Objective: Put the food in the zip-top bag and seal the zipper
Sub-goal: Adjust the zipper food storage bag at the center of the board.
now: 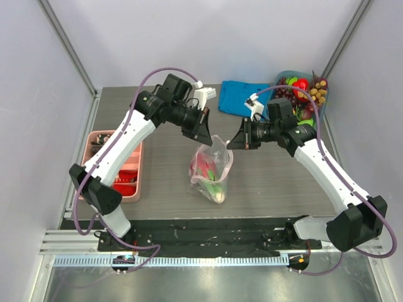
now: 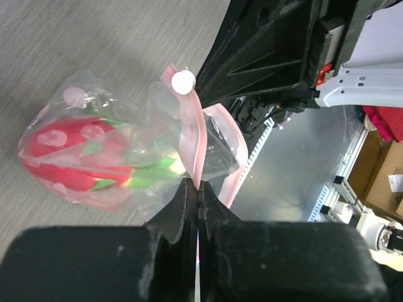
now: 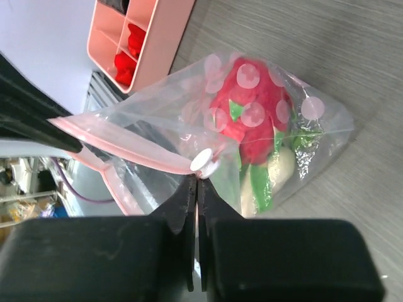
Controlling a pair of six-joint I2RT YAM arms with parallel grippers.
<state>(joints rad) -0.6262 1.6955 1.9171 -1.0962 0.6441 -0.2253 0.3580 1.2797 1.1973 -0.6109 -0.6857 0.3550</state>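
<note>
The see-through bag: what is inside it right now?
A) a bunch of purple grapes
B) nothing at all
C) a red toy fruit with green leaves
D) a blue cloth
C: through the clear plastic of the bag you can see a red toy fruit with green leaves lying inside.

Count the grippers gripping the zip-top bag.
2. The left gripper is shut on the zipper near one end; the right gripper is shut on it beside the white slider.
</note>
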